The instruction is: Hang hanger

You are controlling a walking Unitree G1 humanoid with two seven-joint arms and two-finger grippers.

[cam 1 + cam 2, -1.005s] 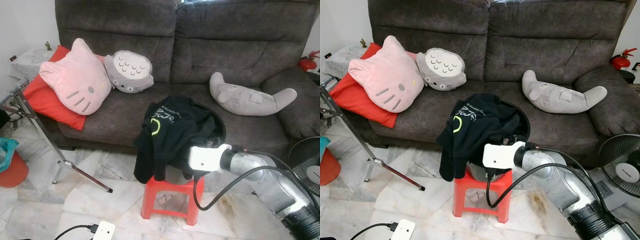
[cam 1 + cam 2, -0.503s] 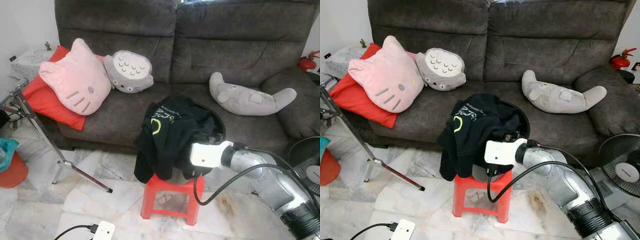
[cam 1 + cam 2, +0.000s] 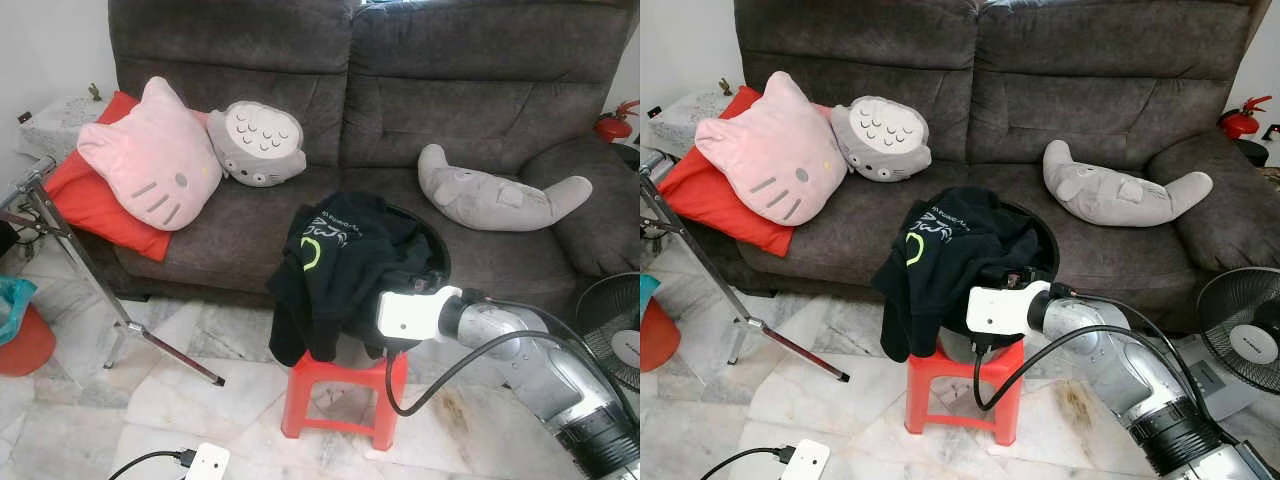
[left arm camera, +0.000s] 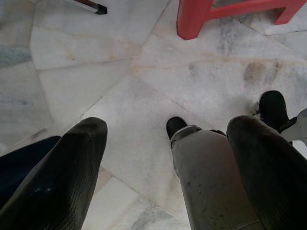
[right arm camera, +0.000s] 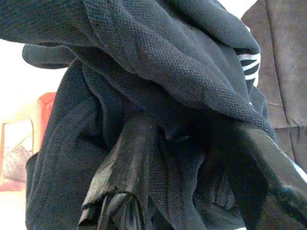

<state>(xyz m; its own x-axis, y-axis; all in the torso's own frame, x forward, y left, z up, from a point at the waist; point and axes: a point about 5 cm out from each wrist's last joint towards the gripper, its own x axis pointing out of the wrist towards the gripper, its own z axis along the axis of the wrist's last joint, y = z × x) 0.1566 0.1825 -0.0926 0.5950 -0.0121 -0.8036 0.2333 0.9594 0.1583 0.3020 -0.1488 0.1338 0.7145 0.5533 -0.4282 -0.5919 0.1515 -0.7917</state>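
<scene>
Head stereo pair, two wrist close-ups

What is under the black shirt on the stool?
A black basket's rim shows behind the black shirt, both atop the red stool. The basket's contents are covered; no hanger can be made out.

Bright, even daylight; right wrist view backlit.

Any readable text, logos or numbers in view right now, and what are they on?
Black shirt draped over the bin on the red stool: a line of white lettering above a yellow-green ring-shaped logo; too small and blurred to read.
Fire extinguisher beside the sofa: any label is too small to read.
Nothing else readable. The right claw is pushed into the shirt folds.
</scene>
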